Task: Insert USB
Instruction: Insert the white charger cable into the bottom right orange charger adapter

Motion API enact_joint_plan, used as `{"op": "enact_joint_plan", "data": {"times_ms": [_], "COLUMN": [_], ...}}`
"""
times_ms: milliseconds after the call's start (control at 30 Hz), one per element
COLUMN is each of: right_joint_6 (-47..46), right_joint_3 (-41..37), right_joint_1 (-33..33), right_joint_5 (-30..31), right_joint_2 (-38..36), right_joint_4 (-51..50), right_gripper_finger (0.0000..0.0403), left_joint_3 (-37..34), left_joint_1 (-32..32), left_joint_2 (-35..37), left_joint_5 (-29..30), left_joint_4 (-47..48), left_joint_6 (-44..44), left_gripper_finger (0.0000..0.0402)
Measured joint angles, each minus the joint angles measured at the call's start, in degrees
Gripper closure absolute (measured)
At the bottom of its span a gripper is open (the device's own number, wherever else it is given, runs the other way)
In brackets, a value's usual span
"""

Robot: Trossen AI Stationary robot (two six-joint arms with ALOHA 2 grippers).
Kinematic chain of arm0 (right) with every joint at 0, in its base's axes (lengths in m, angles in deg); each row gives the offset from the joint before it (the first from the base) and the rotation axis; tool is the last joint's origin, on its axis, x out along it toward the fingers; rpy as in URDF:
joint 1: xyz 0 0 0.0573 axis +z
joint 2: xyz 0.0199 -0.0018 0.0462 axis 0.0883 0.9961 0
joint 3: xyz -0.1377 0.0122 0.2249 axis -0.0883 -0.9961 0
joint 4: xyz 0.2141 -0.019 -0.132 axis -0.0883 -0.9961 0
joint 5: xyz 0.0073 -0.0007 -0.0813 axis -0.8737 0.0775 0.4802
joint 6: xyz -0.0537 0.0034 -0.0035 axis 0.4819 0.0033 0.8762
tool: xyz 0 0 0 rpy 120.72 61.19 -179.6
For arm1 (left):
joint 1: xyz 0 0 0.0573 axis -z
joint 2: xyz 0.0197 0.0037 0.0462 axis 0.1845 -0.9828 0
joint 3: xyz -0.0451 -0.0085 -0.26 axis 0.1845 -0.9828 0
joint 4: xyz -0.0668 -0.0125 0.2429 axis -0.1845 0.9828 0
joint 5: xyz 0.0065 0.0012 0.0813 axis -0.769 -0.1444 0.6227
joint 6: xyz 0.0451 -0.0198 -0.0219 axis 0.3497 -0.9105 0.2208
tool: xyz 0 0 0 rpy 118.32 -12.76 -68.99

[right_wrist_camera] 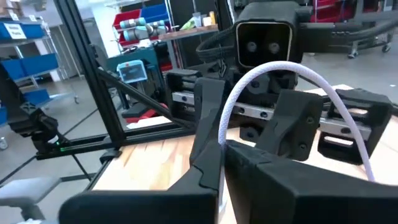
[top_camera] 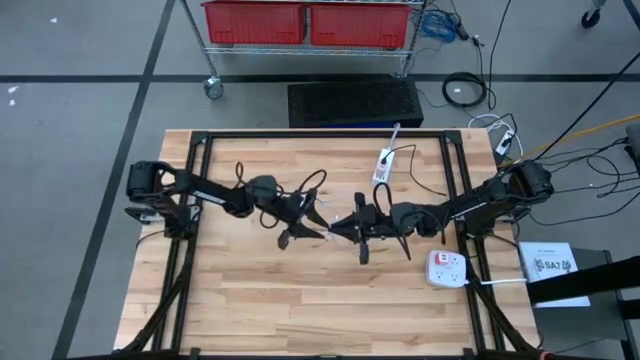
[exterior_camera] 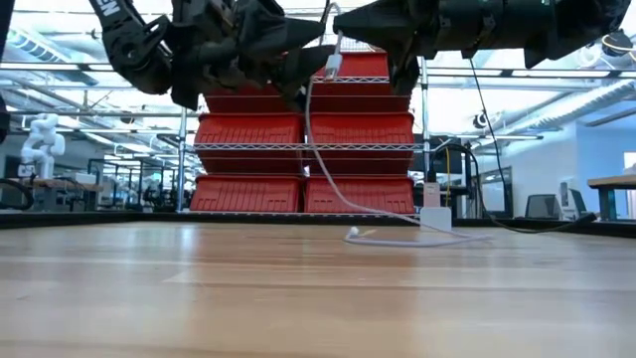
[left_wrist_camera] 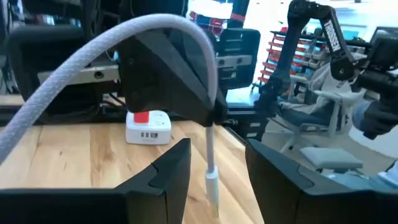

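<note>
A white braided USB cable (exterior_camera: 316,149) hangs in the air over the middle of the table. Its plug end (left_wrist_camera: 212,185) dangles between the two grippers. My right gripper (right_wrist_camera: 221,155) comes from the table's right and is shut on the cable. My left gripper (left_wrist_camera: 217,180) faces it from the left, open, with one finger on either side of the dangling plug and a gap on both sides. The far part of the cable lies on the table and loops back to a loose end. A white power strip with a red switch (top_camera: 448,268) rests flat near the right edge. My right gripper pinches the cable between its two fingers a short way behind the plug (left_wrist_camera: 210,121). The fingers lie level, pointing toward the table's left. The plug hangs straight down below them, clear of the table. The rest of the cable arches up over the gripper (right_wrist_camera: 273,68) and drops slack to the table.
The power strip (left_wrist_camera: 148,126) shows beyond the right gripper in the left wrist view. A black frame (top_camera: 200,150) runs round the tabletop. A wire rack of red bins (top_camera: 305,22) stands past the far edge. A sheet of paper (top_camera: 552,265) lies off the right edge.
</note>
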Motion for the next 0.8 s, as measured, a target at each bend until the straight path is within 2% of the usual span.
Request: {"op": "enact_joint_plan", "data": {"times_ms": [400, 533, 800], "right_joint_6": [0.44, 0.44, 0.39], "right_joint_3": [0.70, 0.70, 0.70], "right_joint_1": [0.00, 0.00, 0.00], "right_joint_5": [-0.04, -0.04, -0.04], "right_joint_2": [0.00, 0.00, -0.02], "right_joint_4": [-0.07, -0.07, -0.23], "right_gripper_finger": [0.0403, 0.0403, 0.0403], "left_joint_3": [2.37, 2.52, 3.02], "left_joint_1": [0.21, 0.28, 0.47], "left_joint_2": [-1.97, -1.91, -1.91], "left_joint_5": [0.79, 0.82, 1.35], "left_joint_4": [4.52, 4.27, 4.84], "left_joint_6": [-0.98, -0.79, 0.78], "left_gripper_finger": [0.0247, 0.0274, 0.0360]}}
